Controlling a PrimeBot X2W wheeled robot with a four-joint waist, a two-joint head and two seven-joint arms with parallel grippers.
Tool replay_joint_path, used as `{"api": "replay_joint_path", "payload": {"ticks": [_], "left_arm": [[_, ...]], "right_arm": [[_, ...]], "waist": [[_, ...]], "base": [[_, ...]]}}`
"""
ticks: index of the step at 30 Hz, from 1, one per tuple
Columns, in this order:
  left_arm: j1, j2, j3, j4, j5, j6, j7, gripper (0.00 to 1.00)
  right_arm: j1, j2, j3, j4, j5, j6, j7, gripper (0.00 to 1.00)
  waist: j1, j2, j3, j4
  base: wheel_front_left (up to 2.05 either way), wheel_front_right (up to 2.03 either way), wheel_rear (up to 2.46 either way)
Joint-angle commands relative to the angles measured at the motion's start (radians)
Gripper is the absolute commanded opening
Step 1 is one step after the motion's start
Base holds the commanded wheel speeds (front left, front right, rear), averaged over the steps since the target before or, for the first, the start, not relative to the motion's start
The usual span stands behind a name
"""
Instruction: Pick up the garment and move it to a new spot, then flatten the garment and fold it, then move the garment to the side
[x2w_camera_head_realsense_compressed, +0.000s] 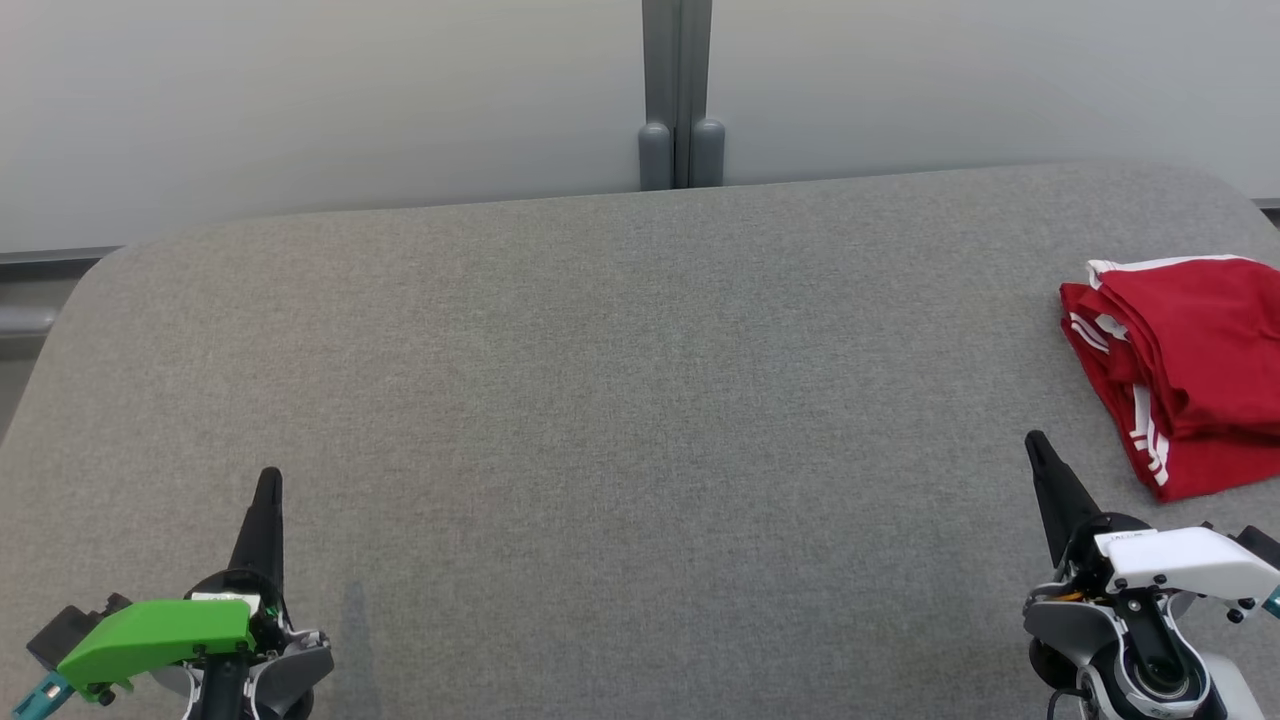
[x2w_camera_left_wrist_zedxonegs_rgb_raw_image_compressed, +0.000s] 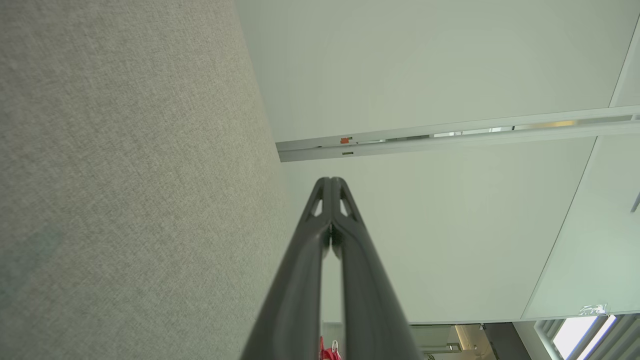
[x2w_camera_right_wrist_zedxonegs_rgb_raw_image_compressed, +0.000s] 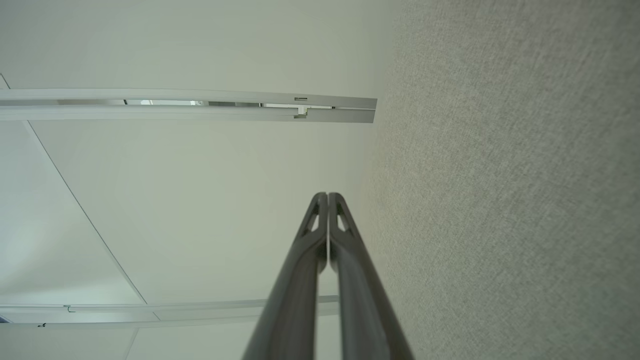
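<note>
Red garment (x2w_camera_head_realsense_compressed: 1190, 370): folded, white-striped, at the far right of the grey bench (x2w_camera_head_realsense_compressed: 600, 380), running past the head view's edge.
Left fingers (x2w_camera_head_realsense_compressed: 266, 510): pressed together, empty, well apart from the cloth.
Right fingers (x2w_camera_head_realsense_compressed: 1055, 490): pressed together, empty, near the garment's front corner.
Risk: I judge a careless sweep on my right could snag the loose layers and undo the fold, or push the cloth towards the bench's side, which is hidden.
Count: one garment, one bench, two pairs of fingers.

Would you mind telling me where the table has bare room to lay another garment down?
The whole grey table between the left pincer and right pincer is bare, back to the far edge by the wall post. Only the right edge is crowded, where the folded red garment lies.
</note>
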Motion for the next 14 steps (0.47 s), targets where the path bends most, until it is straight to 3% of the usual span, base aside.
{"api": "replay_joint_path", "payload": {"ticks": [1, 14], "left_arm": [[-0.018, 0.000, 0.007, -0.005, -0.020, -0.003, 0.006, 0.00], [-0.023, -0.001, 0.016, -0.007, -0.081, -0.004, 0.026, 0.00]], "right_arm": [[-0.013, 0.000, -0.004, -0.006, 0.020, 0.000, 0.006, 0.00], [-0.013, 0.006, -0.012, -0.005, 0.090, 0.000, 0.016, 0.00]], "waist": [[0.0000, 0.0000, 0.000, 0.000], [0.0000, 0.0000, 0.000, -0.003]], "base": [[0.00, 0.00, 0.00], [0.00, 0.00, 0.00]]}}
